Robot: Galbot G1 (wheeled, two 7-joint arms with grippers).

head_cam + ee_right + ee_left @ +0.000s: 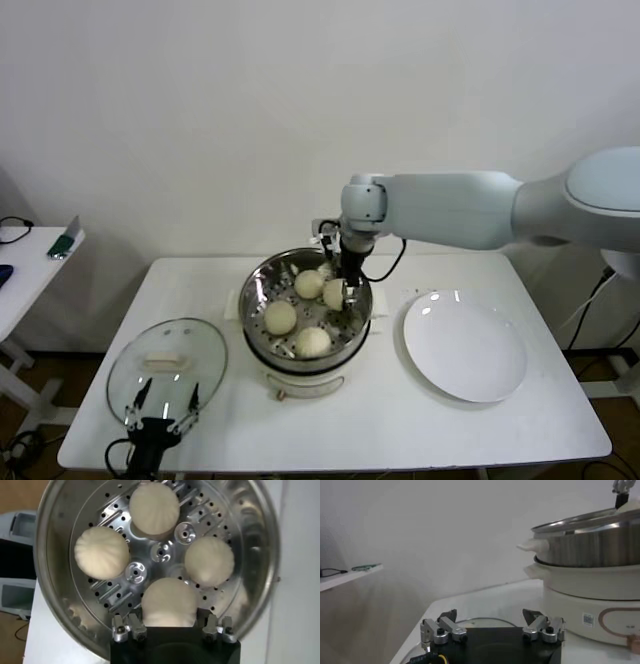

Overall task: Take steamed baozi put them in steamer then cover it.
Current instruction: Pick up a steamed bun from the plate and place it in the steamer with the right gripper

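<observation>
While the right gripper (341, 291) reached down into the steamer (262, 285), three steamed baozi (154, 508) sat inside on the shiny floor full of little holes, and the gripper held a fourth just above it. In the right wrist view, one bun lay between the two fingers (129, 628) of that gripper, and the fingers stood close on both sides of it. The jaws looked shut around this bun, which was just above the basket floor. The other three buns lay apart from each other around the middle of the pot.

The steamer stood in the middle of the white table (500, 420) on its white base. It had no top on it. The cover (168, 364) lay flat on the table to the left of the steamer, near the front edge, with its cream handle facing up.

The left gripper (160, 413) waited low at the near left edge of the table, just by the near rim of the cover. Its jaws stood wide open and held nothing.

A white plate (465, 346) sat on the table to the right of the steamer, with nothing on it. Far to the left, a small side table (25, 262) held a few small things.
</observation>
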